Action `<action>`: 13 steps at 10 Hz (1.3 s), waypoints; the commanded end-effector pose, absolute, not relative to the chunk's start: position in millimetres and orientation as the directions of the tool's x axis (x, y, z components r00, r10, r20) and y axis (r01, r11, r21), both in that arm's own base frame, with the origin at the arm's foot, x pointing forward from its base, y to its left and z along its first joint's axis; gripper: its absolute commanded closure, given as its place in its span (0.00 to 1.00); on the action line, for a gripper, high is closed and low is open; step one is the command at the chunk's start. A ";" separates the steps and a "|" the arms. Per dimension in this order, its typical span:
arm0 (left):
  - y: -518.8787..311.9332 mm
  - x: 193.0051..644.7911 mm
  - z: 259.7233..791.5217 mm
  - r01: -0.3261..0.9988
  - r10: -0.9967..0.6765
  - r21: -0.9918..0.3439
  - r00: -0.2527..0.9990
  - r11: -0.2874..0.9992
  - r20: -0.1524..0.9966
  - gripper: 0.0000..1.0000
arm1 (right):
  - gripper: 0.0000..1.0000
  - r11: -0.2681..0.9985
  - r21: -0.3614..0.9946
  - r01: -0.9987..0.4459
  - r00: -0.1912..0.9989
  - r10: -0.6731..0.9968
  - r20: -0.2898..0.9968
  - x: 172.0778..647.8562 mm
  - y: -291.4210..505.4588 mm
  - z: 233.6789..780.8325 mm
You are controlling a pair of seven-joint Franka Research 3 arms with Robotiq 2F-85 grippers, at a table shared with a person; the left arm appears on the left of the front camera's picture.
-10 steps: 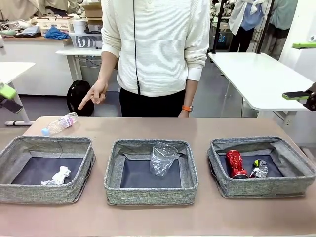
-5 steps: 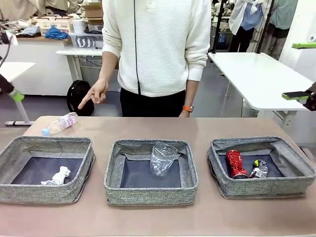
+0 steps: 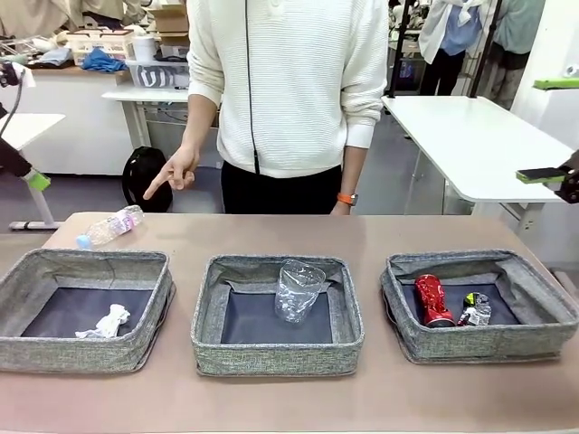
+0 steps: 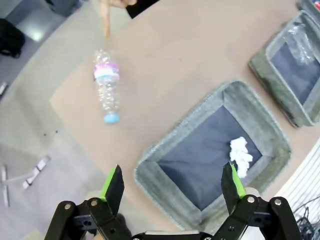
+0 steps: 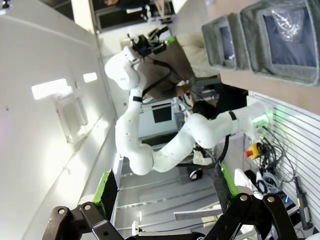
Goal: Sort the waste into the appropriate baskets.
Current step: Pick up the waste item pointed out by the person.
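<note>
One clear plastic bottle (image 3: 110,226) lies on the table behind the left basket (image 3: 86,357), and a person's hand (image 3: 172,176) points at it. A white paper wad (image 3: 104,323) lies in that basket. The middle basket (image 3: 276,357) holds a clear plastic cup. In the right basket (image 3: 470,346) lie a red can (image 3: 432,300) and a silver-black can (image 3: 474,309). My left gripper (image 4: 172,182) hangs open high above the left basket (image 4: 150,165) and the bottle (image 4: 106,85). My right gripper (image 3: 529,129) is open, raised at the right edge.
The person stands at the far side of the table behind the middle basket. White tables, boxes and other people fill the room behind. In the right wrist view my right gripper (image 5: 164,186) points sideways toward my left arm (image 5: 130,125), with a basket (image 5: 250,50) at the upper right.
My left gripper has shifted a little at the picture's left edge. The person's pointing hand, the waste and my right gripper have stayed put.
</note>
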State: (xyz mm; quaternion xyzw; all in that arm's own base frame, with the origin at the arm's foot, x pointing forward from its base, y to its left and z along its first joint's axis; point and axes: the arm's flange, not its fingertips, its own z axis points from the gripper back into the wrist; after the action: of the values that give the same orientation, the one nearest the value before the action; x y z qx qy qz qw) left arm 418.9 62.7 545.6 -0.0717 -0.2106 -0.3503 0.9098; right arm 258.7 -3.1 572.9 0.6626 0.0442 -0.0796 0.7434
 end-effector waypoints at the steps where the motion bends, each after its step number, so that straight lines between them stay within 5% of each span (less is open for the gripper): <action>1: 67.0 469.9 531.7 0.663 -0.625 0.027 0.690 0.748 0.364 0.00 | 0.00 0.087 0.983 0.162 0.986 -0.057 -0.157 259.9 -1.8 578.4; 3: 78.8 534.6 493.4 0.672 -0.635 -0.082 0.727 0.736 0.261 0.00 | 0.00 0.087 0.983 0.162 0.986 -0.057 -0.157 259.9 -1.8 578.4; 6: 91.9 609.2 439.5 0.706 -0.667 -0.097 0.699 0.702 0.257 0.00 | 0.00 0.087 0.983 0.162 0.986 -0.057 -0.157 259.9 -1.8 578.4; 11: 76.6 652.9 366.1 0.713 -0.679 -0.126 0.698 0.690 0.229 0.00 | 0.00 0.087 0.983 0.162 0.986 -0.057 -0.157 259.9 -1.8 578.4; 13: 78.3 659.1 349.3 0.668 -0.651 0.008 0.721 0.744 0.236 0.00 | 0.00 0.087 0.983 0.162 0.986 -0.057 -0.157 259.9 -1.8 578.4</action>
State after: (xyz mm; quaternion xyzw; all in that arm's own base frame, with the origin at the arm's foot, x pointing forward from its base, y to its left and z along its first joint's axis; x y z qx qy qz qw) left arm 658.4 74.5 350.8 -0.0792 -0.0953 -0.3744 0.9189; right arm 258.7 -3.4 572.8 0.6625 0.0438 -0.0805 0.7434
